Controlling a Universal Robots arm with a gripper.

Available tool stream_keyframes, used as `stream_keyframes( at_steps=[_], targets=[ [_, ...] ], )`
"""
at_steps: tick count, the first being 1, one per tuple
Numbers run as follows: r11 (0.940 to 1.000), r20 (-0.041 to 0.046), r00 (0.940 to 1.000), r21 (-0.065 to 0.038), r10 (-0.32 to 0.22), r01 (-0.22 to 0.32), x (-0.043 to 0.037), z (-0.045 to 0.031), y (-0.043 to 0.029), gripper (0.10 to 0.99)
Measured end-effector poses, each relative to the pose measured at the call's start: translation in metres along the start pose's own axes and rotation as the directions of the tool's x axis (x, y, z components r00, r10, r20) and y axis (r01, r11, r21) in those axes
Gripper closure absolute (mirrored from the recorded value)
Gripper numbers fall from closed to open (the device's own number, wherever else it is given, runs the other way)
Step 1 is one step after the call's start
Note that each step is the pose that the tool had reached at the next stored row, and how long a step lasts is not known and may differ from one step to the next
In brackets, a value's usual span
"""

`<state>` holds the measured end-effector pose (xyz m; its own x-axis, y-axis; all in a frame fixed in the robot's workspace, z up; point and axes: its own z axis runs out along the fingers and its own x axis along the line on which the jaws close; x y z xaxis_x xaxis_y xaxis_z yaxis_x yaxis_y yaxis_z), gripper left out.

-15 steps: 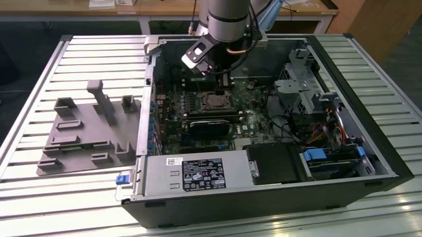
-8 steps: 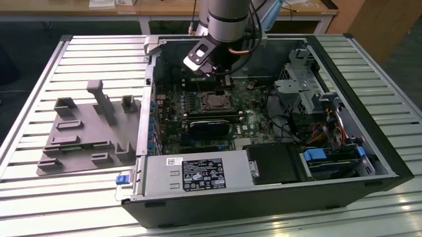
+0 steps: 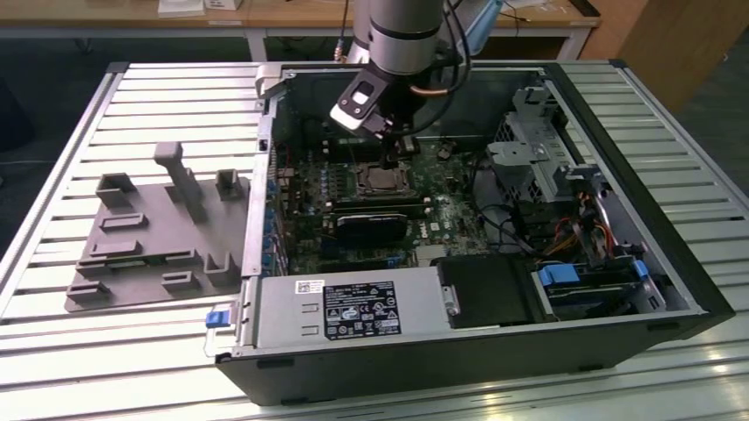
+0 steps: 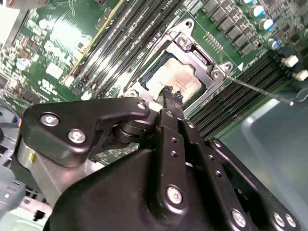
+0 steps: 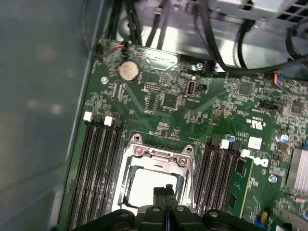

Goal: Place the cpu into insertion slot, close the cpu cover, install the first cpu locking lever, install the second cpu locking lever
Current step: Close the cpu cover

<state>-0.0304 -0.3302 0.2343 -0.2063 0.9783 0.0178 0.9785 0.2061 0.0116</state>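
While my gripper (image 4: 172,95) hangs with its fingers (image 4: 169,109) pressed together just above it, I see the chip (image 4: 175,77) lying flat, metal top up, squared in its socket (image 5: 125,191) under the lowered cover (image 5: 159,154), between the board's (image 5: 168,101) memory slots (image 5: 96,163).

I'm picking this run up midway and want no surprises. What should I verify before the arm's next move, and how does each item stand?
1. cpu lies flat in the insertion slot: ok.
2. cpu cover is down over the cpu: ok.
3. gripper is shut and holds nothing: ok.
4. locking lever is latched: not ok, its rod juts out over the memory slots.
5. gripper is clear of the cpu: cannot tell.
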Motion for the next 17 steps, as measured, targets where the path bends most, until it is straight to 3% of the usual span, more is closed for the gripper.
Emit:
stream_keyframes(
  at_steps=[4, 8, 12, 17],
  targets=[
    [0.9978, -0.0008, 0.9978, 0.001, -0.067, 0.067, 0.0000, 0.0000, 0.0000, 0.980],
    [0.9916, -0.0016, 0.9916, 0.002, -0.130, 0.130, 0.0000, 0.0000, 0.0000, 0.980],
    [0.9821, -0.0024, 0.9821, 0.003, -0.188, 0.189, 0.0000, 0.0000, 0.0000, 0.980],
    [0.9656, -0.0034, 0.9656, 0.004, -0.260, 0.260, 0.0000, 0.0000, 0.0000, 0.980]
  ],
)
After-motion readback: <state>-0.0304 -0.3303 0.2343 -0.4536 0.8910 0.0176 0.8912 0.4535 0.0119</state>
